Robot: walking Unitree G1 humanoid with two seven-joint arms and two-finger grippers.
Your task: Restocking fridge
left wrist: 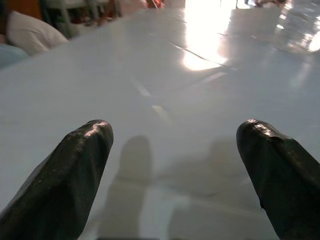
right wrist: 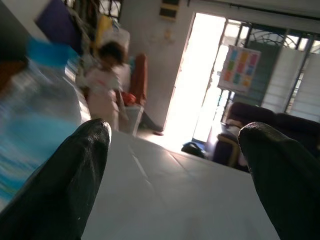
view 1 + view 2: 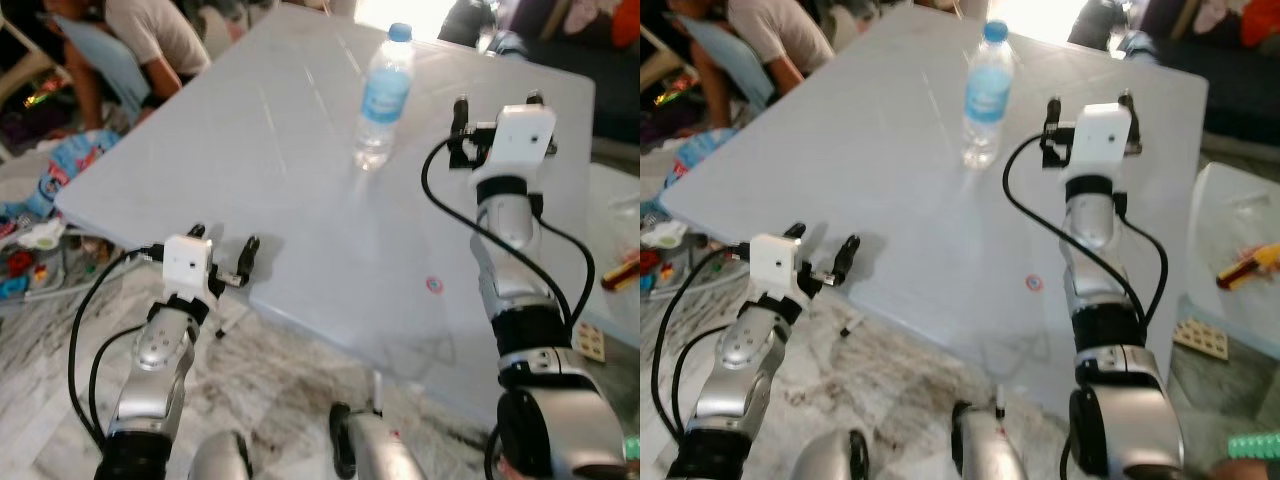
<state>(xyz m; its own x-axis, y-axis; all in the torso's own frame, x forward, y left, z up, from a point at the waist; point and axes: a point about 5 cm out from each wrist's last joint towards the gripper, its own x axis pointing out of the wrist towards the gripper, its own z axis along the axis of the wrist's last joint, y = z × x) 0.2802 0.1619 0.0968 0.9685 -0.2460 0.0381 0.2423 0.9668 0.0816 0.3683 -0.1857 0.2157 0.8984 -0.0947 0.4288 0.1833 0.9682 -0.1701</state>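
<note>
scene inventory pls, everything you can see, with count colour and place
bottle: 1, clear with blue cap and label, upright on the table's far half
table: 1, pale grey, before the robot
sticker: 1, small red and blue, on the table near its front edge
toys: several, mixed colours, on the floor at left
people: 2, one in a grey shirt, bent over beyond the table's left corner, and a child standing beyond the table
left gripper: 1, black fingers, open at the table's near edge
right gripper: 1, black fingers, open, raised right of the bottle

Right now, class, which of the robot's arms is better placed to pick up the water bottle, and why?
The right. The right gripper is open, raised over the table beside the water bottle, which stands upright. The left gripper, also open, sits at the table's near edge, much farther from it.
</note>
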